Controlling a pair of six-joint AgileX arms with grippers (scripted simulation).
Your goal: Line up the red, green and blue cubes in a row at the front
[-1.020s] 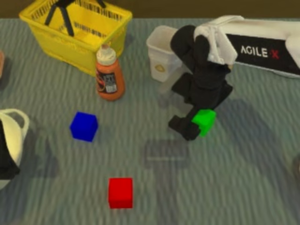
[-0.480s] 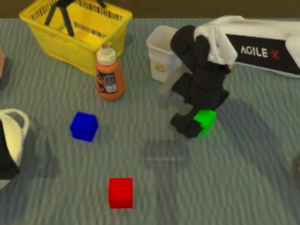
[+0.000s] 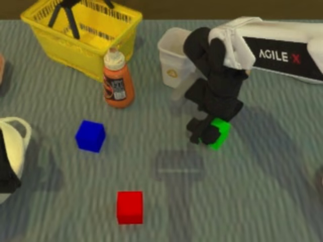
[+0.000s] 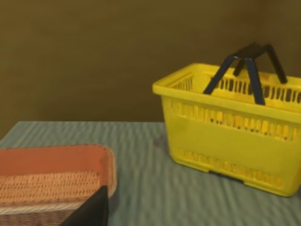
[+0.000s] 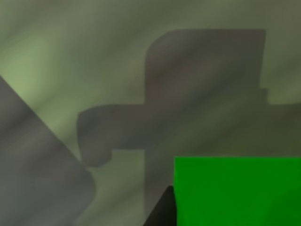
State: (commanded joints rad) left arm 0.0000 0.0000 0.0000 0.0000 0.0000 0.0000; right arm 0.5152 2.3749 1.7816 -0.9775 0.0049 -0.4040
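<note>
The right hand [image 3: 208, 132] is gripping the green cube [image 3: 219, 133] between closed fingers, the cube still resting on the bench [image 3: 252, 191], well to the right of the orange bottle [image 3: 117, 80]. The red cube [image 3: 130, 206] is sitting in front of the bottle, the blue cube [image 3: 91, 135] nearer the bottle's front left. The grip looks off-centre, so the cube may be twisting or slipping during the coming carry, landing crooked or knocking the red cube. The left hand is idling beyond the view's left edge.
</note>
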